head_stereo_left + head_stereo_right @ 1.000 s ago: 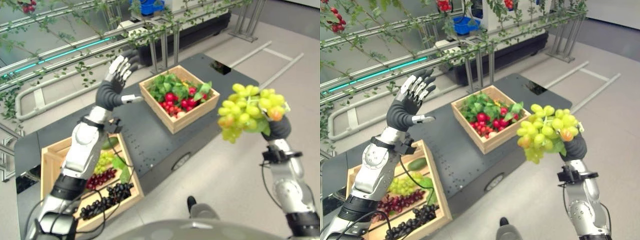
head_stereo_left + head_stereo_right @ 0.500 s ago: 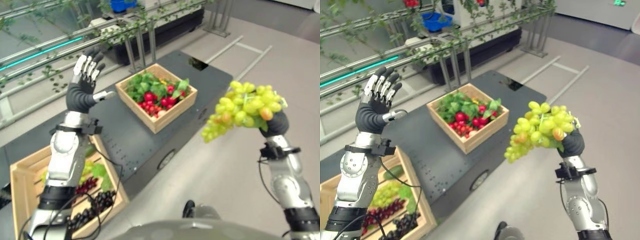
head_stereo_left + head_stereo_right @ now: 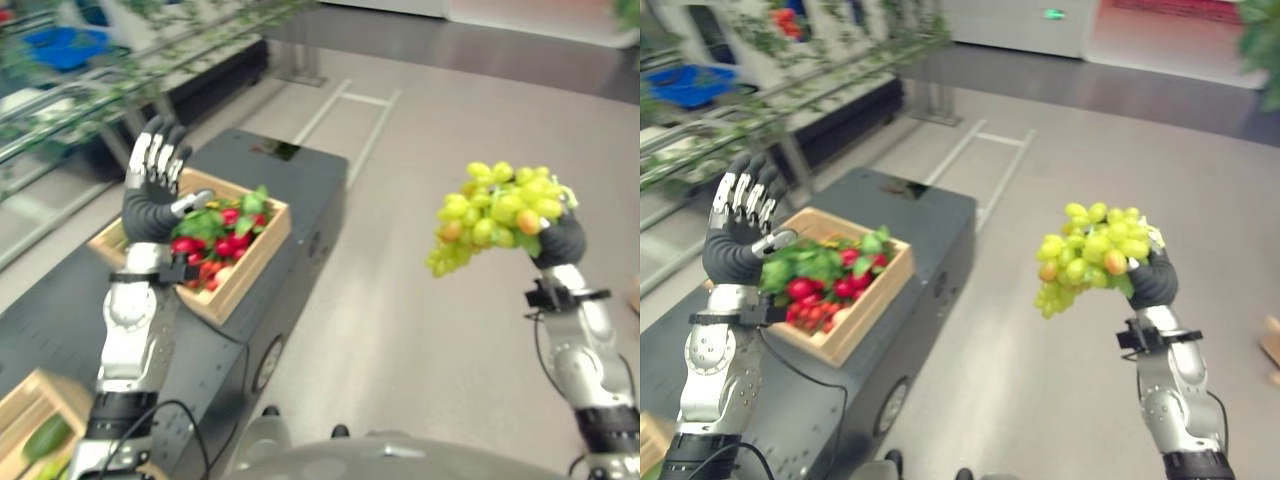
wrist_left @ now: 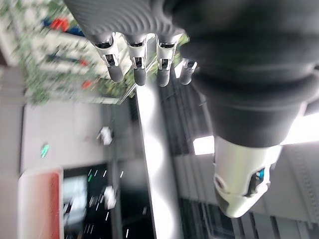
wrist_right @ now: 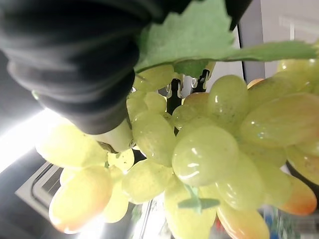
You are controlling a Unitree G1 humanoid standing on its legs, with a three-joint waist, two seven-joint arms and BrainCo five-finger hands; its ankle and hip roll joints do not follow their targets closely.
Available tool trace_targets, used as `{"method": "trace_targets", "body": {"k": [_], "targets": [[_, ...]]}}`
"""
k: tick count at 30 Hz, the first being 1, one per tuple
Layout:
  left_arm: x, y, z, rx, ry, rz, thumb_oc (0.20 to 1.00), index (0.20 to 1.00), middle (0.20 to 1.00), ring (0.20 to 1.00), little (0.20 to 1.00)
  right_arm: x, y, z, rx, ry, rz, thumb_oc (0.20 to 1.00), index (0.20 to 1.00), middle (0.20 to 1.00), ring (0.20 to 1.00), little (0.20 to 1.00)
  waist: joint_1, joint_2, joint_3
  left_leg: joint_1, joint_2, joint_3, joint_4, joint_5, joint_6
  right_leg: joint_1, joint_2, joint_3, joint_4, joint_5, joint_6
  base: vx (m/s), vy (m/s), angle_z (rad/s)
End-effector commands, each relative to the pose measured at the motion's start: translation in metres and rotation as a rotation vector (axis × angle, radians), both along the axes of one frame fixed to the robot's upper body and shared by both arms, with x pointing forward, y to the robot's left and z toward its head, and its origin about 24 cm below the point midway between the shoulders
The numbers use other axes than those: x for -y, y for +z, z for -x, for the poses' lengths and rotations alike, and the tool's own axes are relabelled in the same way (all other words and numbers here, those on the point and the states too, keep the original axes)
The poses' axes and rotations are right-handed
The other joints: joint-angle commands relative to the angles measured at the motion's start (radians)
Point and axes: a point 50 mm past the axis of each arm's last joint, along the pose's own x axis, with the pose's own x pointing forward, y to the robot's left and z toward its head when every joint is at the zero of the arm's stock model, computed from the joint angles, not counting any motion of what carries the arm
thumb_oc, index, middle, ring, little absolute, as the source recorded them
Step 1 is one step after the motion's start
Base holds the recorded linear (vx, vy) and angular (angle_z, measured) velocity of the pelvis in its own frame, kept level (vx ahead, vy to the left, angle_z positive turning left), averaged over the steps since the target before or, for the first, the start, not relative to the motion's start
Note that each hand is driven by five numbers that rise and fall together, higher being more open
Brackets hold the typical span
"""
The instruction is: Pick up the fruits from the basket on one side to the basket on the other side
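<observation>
Grapes (image 3: pixel 498 212) sit clutched atop the raised right hand (image 3: pixel 558 240).

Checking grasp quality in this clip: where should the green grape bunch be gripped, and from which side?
At its upper end, probably from behind, as the right hand does now: the green grape bunch tapers and hangs away from there, so its grapes are likely spared squeezing.

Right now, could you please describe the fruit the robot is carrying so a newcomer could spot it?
Look right of the dark table, out over the bare floor. There the right hand holds up a bunch of green grapes, far from the wooden crate of red fruit and leaves.
</observation>
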Motion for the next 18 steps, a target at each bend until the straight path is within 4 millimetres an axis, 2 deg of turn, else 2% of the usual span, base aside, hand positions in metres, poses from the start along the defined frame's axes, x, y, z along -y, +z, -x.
{"method": "trace_targets", "body": {"k": [1, 4, 7, 8, 10, 11, 16, 18], "targets": [[-0.01, 0.024, 0.005, 0.132, 0.041, -0.059, 1.0, 1.0, 1.0, 1.0, 1.0, 0.006, 0.043, -0.007, 0.207, -0.017, 0.078, 0.2, 0.2, 0.2, 0.2, 0.2, -0.002, 0.009, -0.028, 0.081, -0.03, 0.05, -0.042, 0.021, 0.018, 0.018, -0.055, 0.048, -0.008, -0.019, 0.176, 0.09, 0.183, -0.64], [-0.011, 0.025, 0.006, 0.138, 0.039, -0.065, 1.0, 1.0, 1.0, 1.0, 1.0, 0.007, 0.041, -0.005, 0.191, -0.037, 0.098, 0.2, 0.2, 0.2, 0.2, 0.2, -0.02, 0.024, -0.044, 0.122, -0.049, 0.097, -0.073, 0.006, 0.043, 0.023, -0.071, 0.086, -0.015, -0.013, 0.187, 0.1, 0.208, -0.53], [-0.012, 0.027, 0.007, 0.147, 0.05, -0.069, 1.0, 1.0, 1.0, 1.0, 1.0, 0.005, 0.043, -0.004, 0.196, -0.028, 0.104, 0.2, 0.2, 0.2, 0.2, 0.2, -0.023, 0.03, -0.052, 0.135, -0.055, 0.127, -0.082, -0.005, 0.051, 0.02, -0.079, 0.107, -0.019, -0.006, 0.199, 0.03, 0.188, -0.35], [-0.013, 0.029, 0.008, 0.156, 0.057, -0.059, 1.0, 1.0, 1.0, 1.0, 1.0, 0.006, 0.044, -0.003, 0.206, -0.044, 0.11, 0.2, 0.2, 0.2, 0.2, 0.2, -0.035, 0.041, -0.057, 0.144, -0.067, 0.154, -0.082, -0.021, 0.062, 0.011, -0.092, 0.131, -0.016, 0.002, 0.219, 0.02, 0.157, -0.4], [-0.013, 0.029, 0.008, 0.16, 0.057, -0.059, 1.0, 1.0, 1.0, 1.0, 1.0, 0.008, 0.045, -0.003, 0.209, -0.055, 0.112, 0.2, 0.2, 0.2, 0.2, 0.2, -0.043, 0.053, -0.06, 0.156, -0.07, 0.185, -0.088, -0.033, 0.072, -0.003, -0.101, 0.157, -0.004, 0.005, 0.233, 0.0, 0.214, -0.44], [-0.013, 0.029, 0.008, 0.16, 0.057, -0.059, 1.0, 1.0, 1.0, 1.0, 1.0, 0.008, 0.046, -0.003, 0.209, -0.055, 0.113, 0.2, 0.2, 0.2, 0.2, 0.2, -0.039, 0.053, -0.06, 0.157, -0.07, 0.188, -0.089, -0.034, 0.072, -0.004, -0.1, 0.161, -0.003, 0.004, 0.234, -0.01, 0.21, -0.56], [-0.011, 0.032, 0.007, 0.179, 0.059, -0.049, 1.0, 1.0, 1.0, 1.0, 1.0, 0.007, 0.049, -0.002, 0.227, -0.084, 0.139, 0.2, 0.2, 0.2, 0.2, 0.2, -0.077, 0.074, -0.047, 0.177, -0.084, 0.265, -0.104, -0.062, 0.094, -0.056, -0.126, 0.222, 0.041, 0.011, 0.283, -0.05, 0.202, -0.5], [-0.011, 0.035, 0.006, 0.193, 0.059, -0.049, 1.0, 1.0, 1.0, 1.0, 1.0, 0.006, 0.052, -0.002, 0.246, -0.089, 0.126, 0.2, 0.2, 0.2, 0.2, 0.2, -0.086, 0.077, -0.033, 0.176, -0.089, 0.305, -0.109, -0.065, 0.098, -0.088, -0.136, 0.246, 0.046, 0.034, 0.305, -0.13, 0.163, -0.76]]}}
